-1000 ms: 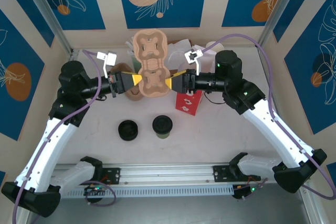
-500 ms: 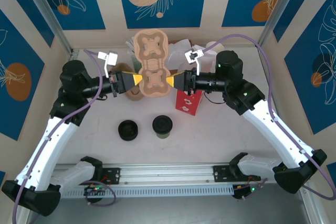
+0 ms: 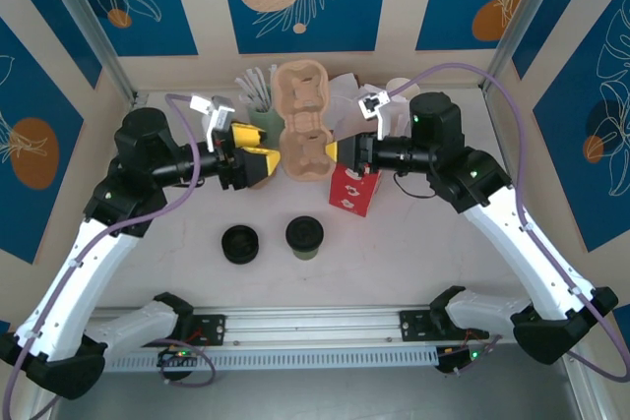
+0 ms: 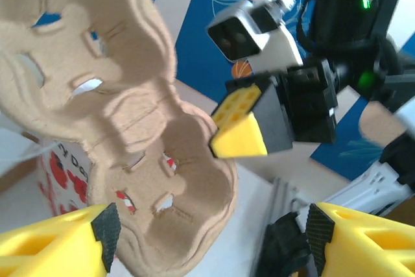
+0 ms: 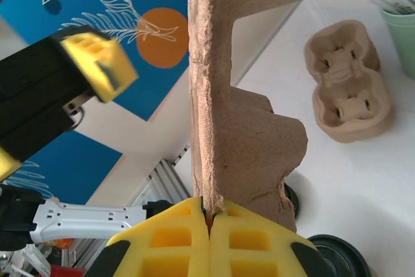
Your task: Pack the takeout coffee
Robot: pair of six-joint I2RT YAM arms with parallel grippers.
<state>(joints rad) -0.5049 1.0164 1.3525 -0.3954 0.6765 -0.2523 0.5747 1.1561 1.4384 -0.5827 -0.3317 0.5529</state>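
Both arms rise from their bases, bend at the elbow and turn inward, so the forearms lie level and point at each other above the middle of the table (image 3: 413, 253). The right claw (image 3: 336, 151) is pinched together on the edge of a tan pulp cup carrier (image 3: 302, 123). It holds the carrier upright on edge in the air, and the right wrist view shows the yellow pads (image 5: 178, 238) meeting on the thin rim. The left claw (image 3: 258, 151) faces it from the carrier's other side with its jaws spread wide. The carrier hangs just ahead of those jaws, not between them. The takeout coffee (image 3: 305, 236) stands on the table towards the bases, well apart from either claw and roughly under the gap between them. A low stack of black lids (image 3: 241, 244) sits beside it, on the left claw's side. A red-and-white bag (image 3: 352, 192) stands just below the right claw.
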